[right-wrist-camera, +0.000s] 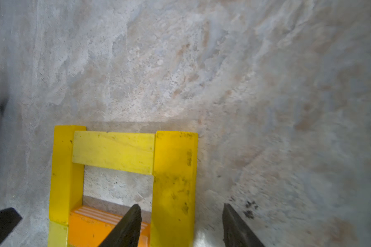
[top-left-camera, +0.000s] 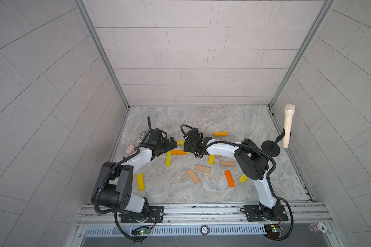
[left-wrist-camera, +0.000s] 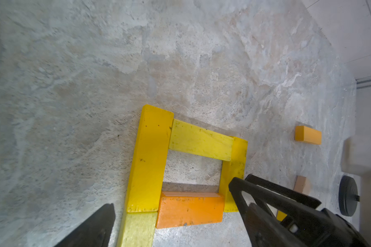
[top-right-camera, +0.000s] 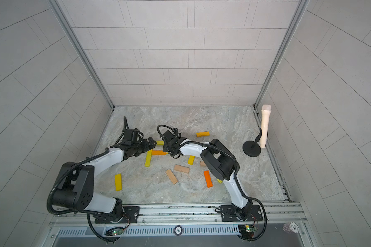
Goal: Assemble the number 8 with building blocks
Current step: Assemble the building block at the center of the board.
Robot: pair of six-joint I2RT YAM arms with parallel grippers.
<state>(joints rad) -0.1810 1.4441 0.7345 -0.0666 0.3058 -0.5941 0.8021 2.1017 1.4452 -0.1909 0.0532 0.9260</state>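
1. Right pincer [right-wrist-camera: 181, 205] stands part-spread astride a yellow block [right-wrist-camera: 174, 177], one finger on either side, not pinching it.
2. Left pincer [left-wrist-camera: 171, 193] gapes wide, holding nothing.
3. The building blocks [top-left-camera: 178, 152] form a square loop mid-counter [top-left-camera: 201, 119]; the yellow block's long axis points toward the back wall.

Mottled grey-beige marble pattern on the bench [top-left-camera: 201, 119]. Yellow blocks [left-wrist-camera: 150, 158] touch the scuffed orange block [left-wrist-camera: 191, 210]; plain tan blocks [top-left-camera: 202, 168] lie near it.
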